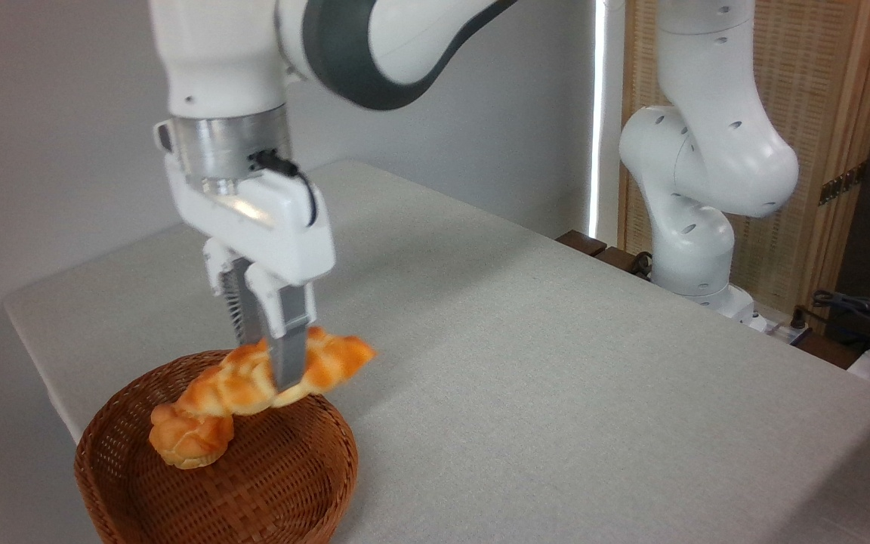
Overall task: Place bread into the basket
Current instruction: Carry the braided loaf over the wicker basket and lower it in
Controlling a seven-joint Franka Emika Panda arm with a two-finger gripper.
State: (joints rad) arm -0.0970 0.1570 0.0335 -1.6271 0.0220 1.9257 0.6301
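Now releasing the light, squashy-looking bread (254, 381) around its middle with the pincer (275, 361), hanging just above the basket (284, 483) below.

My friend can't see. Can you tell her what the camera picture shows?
A white robot arm's tool is opening around a braided golden bread loaf, letting it go over a round brown wicker basket. A small round bun already sits in the basket, which stands at the corner of a grey table.
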